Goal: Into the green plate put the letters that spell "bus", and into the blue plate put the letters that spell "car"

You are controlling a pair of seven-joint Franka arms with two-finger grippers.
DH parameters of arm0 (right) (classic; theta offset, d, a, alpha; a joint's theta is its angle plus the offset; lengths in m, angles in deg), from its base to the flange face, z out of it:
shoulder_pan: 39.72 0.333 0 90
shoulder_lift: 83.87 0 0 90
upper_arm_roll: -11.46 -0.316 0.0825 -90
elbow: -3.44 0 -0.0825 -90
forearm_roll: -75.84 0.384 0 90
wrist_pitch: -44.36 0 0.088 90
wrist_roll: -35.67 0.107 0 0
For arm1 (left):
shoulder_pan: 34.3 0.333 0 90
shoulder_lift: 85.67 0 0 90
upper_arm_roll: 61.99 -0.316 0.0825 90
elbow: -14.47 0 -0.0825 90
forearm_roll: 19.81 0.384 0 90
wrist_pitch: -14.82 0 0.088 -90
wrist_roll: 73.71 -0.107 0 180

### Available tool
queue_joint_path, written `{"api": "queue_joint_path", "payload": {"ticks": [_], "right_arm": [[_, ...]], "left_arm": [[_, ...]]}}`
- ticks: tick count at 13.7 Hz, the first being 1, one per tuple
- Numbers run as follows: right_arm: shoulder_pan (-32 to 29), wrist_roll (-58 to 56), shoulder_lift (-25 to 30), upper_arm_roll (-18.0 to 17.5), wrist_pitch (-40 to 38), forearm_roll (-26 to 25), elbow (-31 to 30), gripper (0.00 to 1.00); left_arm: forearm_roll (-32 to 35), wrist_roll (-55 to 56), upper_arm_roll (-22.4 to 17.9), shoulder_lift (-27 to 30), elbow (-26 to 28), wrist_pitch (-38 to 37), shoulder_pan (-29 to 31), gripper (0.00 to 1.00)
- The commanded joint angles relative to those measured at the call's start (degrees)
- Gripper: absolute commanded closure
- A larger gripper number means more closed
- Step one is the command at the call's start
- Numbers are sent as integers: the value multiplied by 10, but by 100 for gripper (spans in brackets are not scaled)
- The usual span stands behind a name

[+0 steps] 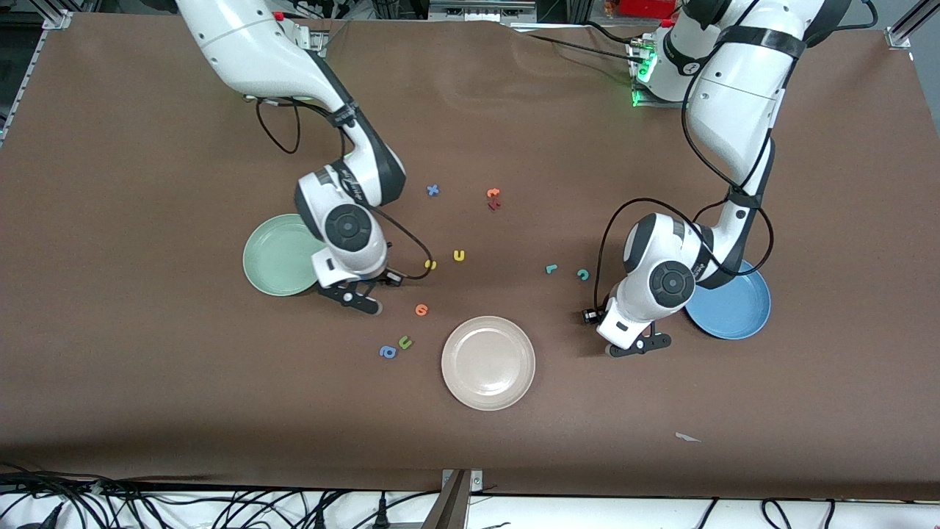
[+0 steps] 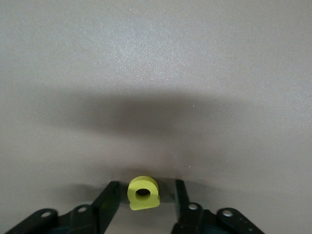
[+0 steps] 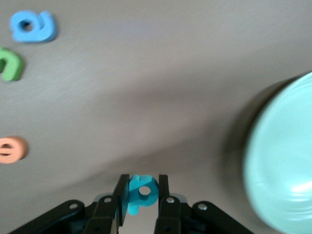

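My right gripper is shut on the teal "b", a little above the table beside the green plate. My left gripper is down at the table next to the blue plate. Its fingers stand open around the yellow "a", with a gap on each side. The yellow "s" and yellow "u" lie mid-table. The teal "r" and teal "c" lie nearer the left arm's end.
A beige-white plate sits nearer the camera, mid-table. An orange letter, a green "u" and a blue "a" lie near it. A blue letter and an orange-and-red pair lie farther back.
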Motion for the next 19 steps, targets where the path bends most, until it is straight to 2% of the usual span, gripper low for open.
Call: {"api": "queue_joint_path", "payload": {"ticks": [1, 4, 6, 7, 8, 9, 11, 14, 17, 19], "right_arm": [[-33, -75, 32, 2, -71, 1, -17, 92], [-50, -179, 36, 59, -65, 3, -71, 92], [-61, -211, 32, 71, -50, 3, -90, 90], [-68, -212, 32, 71, -50, 4, -91, 67], [-68, -211, 32, 71, -54, 5, -91, 5], [-69, -212, 32, 71, -56, 5, -90, 0], [-67, -205, 41, 65, -73, 8, -84, 0], [-63, -162, 64, 40, -85, 72, -69, 0], [-55, -48, 61, 1, -71, 88, -45, 0], [-33, 39, 53, -9, -23, 88, -40, 1]], "left_arm": [[-10, -2, -2, -2, 4, 5, -1, 61], [-10, -2, -2, -1, 4, 5, -1, 69], [-10, -5, -2, -1, 4, 4, -1, 73], [-10, -6, -2, 0, 4, 2, -1, 75], [-7, -6, -2, 1, 1, -2, -1, 78], [-3, -6, -4, 5, -4, -8, 0, 80], [-2, -29, -9, 20, -7, -40, 6, 83], [-1, -110, -9, 56, -7, -99, 47, 83], [4, -203, -17, 76, -7, -160, 92, 83], [42, -241, -24, 82, -7, -181, 115, 83]]}}
